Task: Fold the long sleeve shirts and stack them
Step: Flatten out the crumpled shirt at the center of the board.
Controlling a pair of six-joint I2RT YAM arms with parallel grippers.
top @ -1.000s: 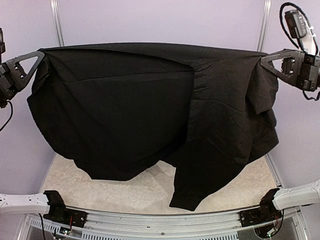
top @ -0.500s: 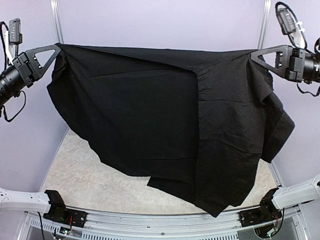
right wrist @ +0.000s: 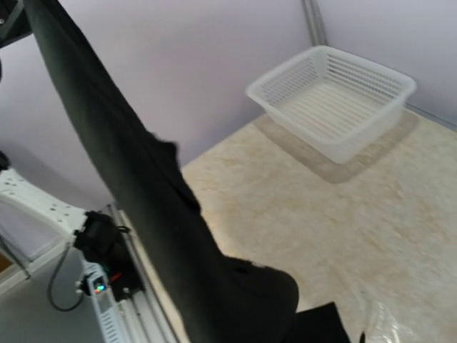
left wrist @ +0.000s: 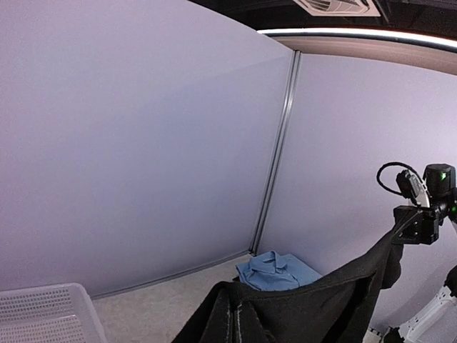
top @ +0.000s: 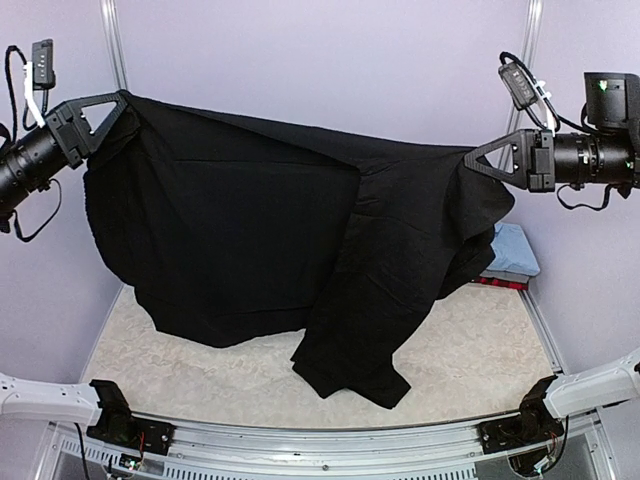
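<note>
The large black long sleeve shirt hangs in the air above the table, stretched between both grippers. My left gripper at the upper left is shut on one top corner. On the right, lower down, my right gripper is shut on the other. The top edge sags between them and a sleeve or tail dangles to the table. A folded light blue shirt lies at the far right on a red-and-black shirt. In the left wrist view the black cloth covers my jaws, with the blue shirt behind it. The black cloth fills the right wrist view's left side.
A white mesh basket stands in the far left corner, by the wall, and its rim shows in the left wrist view. Pale walls enclose the beige table on three sides. The arm bases sit on the rail at the near edge.
My right gripper has moved left and down, slackening the shirt's top edge. The hanging cloth swung left, uncovering the folded stack at the right. The left gripper has moved a little to the right.
</note>
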